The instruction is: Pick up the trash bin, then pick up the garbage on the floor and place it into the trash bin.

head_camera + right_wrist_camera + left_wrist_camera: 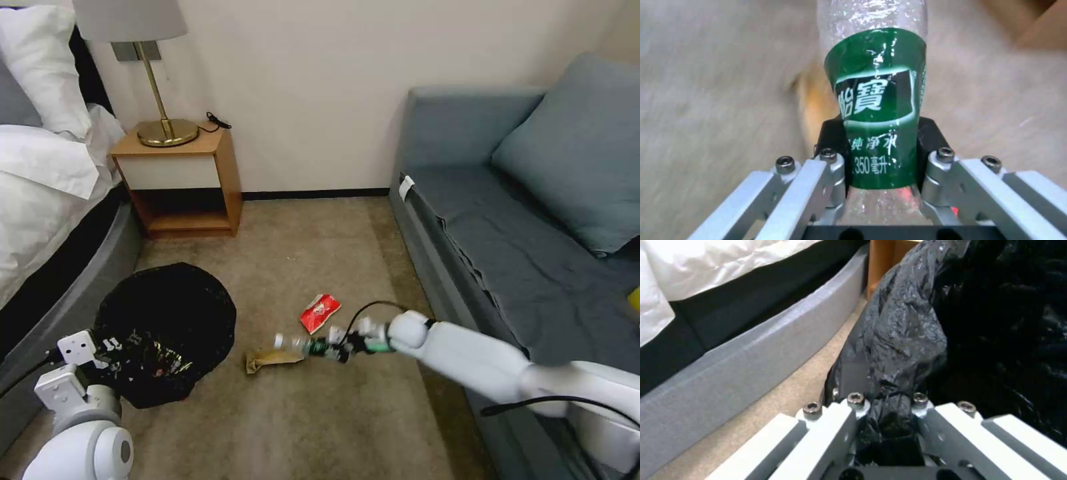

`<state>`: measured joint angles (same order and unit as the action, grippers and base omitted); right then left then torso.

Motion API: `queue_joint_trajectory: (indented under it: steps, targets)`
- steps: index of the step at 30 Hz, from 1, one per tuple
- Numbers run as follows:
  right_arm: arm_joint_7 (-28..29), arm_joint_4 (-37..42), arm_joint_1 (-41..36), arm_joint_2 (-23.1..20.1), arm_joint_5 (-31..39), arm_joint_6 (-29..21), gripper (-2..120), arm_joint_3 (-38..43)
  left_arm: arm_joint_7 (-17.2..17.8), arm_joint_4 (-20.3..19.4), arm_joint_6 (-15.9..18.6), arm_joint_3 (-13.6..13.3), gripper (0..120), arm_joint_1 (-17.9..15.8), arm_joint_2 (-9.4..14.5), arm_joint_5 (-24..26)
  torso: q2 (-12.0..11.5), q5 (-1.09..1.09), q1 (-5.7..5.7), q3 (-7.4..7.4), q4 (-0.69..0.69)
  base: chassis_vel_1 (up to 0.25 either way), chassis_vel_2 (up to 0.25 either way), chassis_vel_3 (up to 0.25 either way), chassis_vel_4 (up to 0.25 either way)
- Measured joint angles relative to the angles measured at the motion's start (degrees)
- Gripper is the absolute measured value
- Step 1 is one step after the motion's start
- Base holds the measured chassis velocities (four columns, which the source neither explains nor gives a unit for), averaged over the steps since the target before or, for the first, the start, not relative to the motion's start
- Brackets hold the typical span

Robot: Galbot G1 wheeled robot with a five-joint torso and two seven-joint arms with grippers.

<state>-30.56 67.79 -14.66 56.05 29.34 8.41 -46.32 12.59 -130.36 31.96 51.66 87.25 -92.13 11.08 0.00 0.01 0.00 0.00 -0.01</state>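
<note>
Beige carpet floor, bed at left, grey sofa at right, wooden nightstand with brass lamp at wall. Left gripper clamps black-bag rim of trash bin, bin between bed and litter. Right gripper closed on green-labelled bottle, above carpet. Red packet and brown paper bag lie on carpet beside it.

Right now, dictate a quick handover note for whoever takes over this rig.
Left hand: shut on the rim of the trash bin, gripping its black bag beside the bed.
Right hand: shut on the green-labelled bottle, held low over the carpet, between the bin and the sofa.
Done: bin grasped, bottle picked up.
Left: drop the bottle into the bin, then collect the red snack packet and the crumpled brown paper bag, both on the carpet. Something shiny shows inside the bin; I cannot tell what.
</note>
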Motion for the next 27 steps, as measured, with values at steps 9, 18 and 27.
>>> queue_joint_trajectory:
  steps: [9, 18, 27]
  targets:
    - [5.6, 14.9, 0.5, -3.3, 5.5, -2.4, 20, 4.3, 0.1, 0.0, -0.1, -0.7, 2, 0.5, 0.0, -0.3, 0.0, -0.02, 0.00, 0.00, 0.00, 0.000, 0.000, 0.000, 0.000]
    - [12.0, 26.7, 2.4, -2.1, 10.9, -6.3, 20, 2.9, 0.1, -0.2, -0.3, -1.5, 2, 1.0, 0.0, -1.0, 0.0, -0.02, 0.00, 0.00, 0.00, 0.000, 0.000, 0.000, 0.000]
    - [20.6, 27.8, 5.1, 6.5, 15.0, -9.7, 20, -4.5, 0.3, -0.7, -0.5, -2.2, 2, 1.2, 0.0, -1.7, 0.0, -0.04, 0.00, 0.00, 0.00, 0.000, 0.000, 0.000, 0.000]
